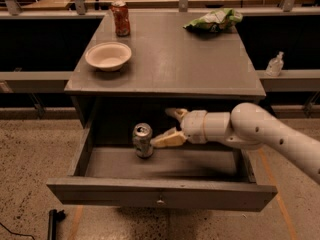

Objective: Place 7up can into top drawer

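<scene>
Claw: the claw (161, 127) hangs inside the drawer cavity at centre frame, reaching in from the right on the white arm (260, 129). Its two fingers are spread apart and grip nothing.

7up can: the 7up can (143, 140) stands upright on the drawer floor, left of centre and toward the back, with its pull-tab top facing up.

Key relation: the can lies directly left of the claw, off the fingertips and not between them. The lower finger (167, 139) points at the can's side and ends just beside it; whether it touches cannot be told. The can's long axis is vertical and the claw's reach runs roughly level, so the two are crosswise.

Top drawer: the top drawer (100, 194) is pulled well out toward the bottom of the frame, its knob (160, 201) at the centre of the front panel.

Progress: judged from this, the can is already in place and the claw only needs to pull away rightward.

Risk: a leftward nudge from the lower finger could tip the can.

Counter: the counter (190, 64) above carries a bowl (108, 56) at upper left, a red-orange can (120, 18) behind it and a green bag (214, 20) at upper right.
</scene>
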Action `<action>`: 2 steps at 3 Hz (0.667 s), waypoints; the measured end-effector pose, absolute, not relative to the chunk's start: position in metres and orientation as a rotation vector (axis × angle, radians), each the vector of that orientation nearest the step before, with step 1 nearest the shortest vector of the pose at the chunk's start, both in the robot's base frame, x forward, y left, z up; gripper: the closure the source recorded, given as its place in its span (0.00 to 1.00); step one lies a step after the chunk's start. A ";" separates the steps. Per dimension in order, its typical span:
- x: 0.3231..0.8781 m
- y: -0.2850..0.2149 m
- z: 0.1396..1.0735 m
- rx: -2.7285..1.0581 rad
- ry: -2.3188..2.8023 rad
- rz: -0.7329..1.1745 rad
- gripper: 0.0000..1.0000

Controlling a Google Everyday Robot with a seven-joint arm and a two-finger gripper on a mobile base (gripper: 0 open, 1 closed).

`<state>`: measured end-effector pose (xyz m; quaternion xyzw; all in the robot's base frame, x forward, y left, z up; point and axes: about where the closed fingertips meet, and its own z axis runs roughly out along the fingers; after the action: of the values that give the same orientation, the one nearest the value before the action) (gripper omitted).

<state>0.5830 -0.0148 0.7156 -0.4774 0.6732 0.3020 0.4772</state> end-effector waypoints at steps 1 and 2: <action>0.570 -0.053 0.743 -1.129 1.694 0.787 0.48; 0.543 -0.088 0.790 -1.095 1.714 0.824 0.72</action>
<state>0.5433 -0.0880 0.7900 -0.4440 0.6951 0.3340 0.4563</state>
